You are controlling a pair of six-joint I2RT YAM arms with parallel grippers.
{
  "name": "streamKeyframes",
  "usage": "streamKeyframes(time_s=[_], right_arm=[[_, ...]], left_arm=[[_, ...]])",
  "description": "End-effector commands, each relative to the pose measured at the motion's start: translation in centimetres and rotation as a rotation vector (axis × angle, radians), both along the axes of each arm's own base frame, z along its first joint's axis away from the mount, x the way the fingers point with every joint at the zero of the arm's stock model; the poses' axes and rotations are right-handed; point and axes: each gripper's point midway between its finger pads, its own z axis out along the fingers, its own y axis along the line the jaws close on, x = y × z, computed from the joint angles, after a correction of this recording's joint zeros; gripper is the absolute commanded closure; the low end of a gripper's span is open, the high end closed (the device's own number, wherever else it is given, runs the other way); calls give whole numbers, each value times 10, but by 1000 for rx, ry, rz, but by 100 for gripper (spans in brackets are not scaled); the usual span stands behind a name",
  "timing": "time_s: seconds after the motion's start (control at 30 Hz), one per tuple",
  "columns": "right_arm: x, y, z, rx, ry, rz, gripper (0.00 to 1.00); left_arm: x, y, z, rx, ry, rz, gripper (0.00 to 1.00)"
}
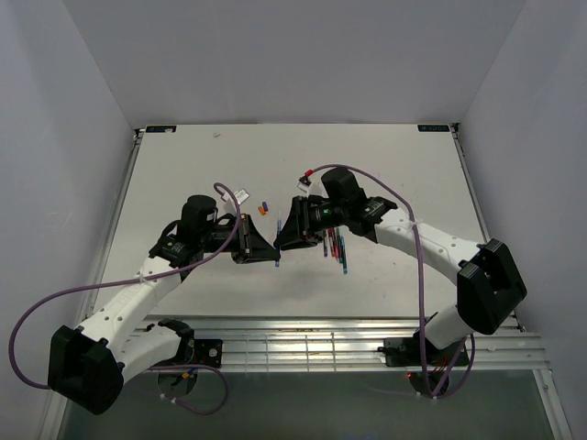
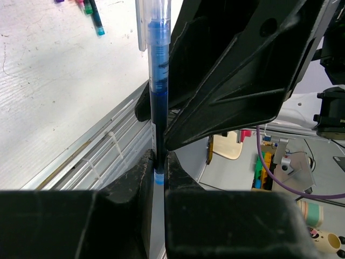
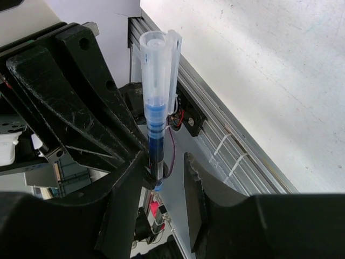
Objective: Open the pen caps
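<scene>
A blue pen (image 1: 277, 257) with a clear clipped cap (image 3: 158, 54) is held in the air between my two grippers. My left gripper (image 2: 158, 171) is shut on the pen's blue end (image 2: 158, 177); the barrel (image 2: 159, 97) runs up from it to the clear cap (image 2: 153, 21). My right gripper (image 3: 161, 181) is open around the same end, and the barrel (image 3: 155, 135) lies against its left finger (image 3: 126, 183). Two tiny loose caps, orange and purple (image 1: 262, 209), lie on the table behind the grippers.
Several more pens (image 1: 337, 246) lie on the white table right of the grippers; the ends of four of them show in the left wrist view (image 2: 96, 19). The slotted metal rail (image 1: 303, 344) runs along the near table edge. A small white camera is mounted on the left arm.
</scene>
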Motion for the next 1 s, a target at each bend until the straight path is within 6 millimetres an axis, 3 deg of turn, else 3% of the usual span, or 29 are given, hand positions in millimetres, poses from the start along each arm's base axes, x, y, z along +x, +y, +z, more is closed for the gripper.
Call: streamKeyframes(time_s=[0.0,0.1,0.17,0.27,0.3,0.37,0.47,0.57,0.8,0.97], right_arm=[[1,14,22,75,-34,33,59],[-2,19,21,80,-32,53,61],[-4,22,17,79,-26,64,67],[-6,24,15,76,-27,72,92],[-7,24,13,72,-28,72,92],[-8,21,11,60,-37,69,92],[-9,16,5,26,-53,75,92],[-9,9,-1,-12,-96,82,92],[-25,-12,-13,-79,-126,125,92],[-36,-13,-7,-37,-114,152,92]], left_arm=[[-1,-2,13,-33,-36,-12,100],[1,-2,13,-29,-33,1,100],[1,-2,12,-28,-31,3,100],[0,-1,9,-23,-22,2,100],[-1,-1,9,-21,-27,-5,100],[-2,-1,7,-15,-24,-15,88],[-2,0,7,-2,-45,-22,61],[1,2,8,21,-60,-10,47],[25,8,18,81,-68,120,45],[31,1,17,66,-42,104,46]])
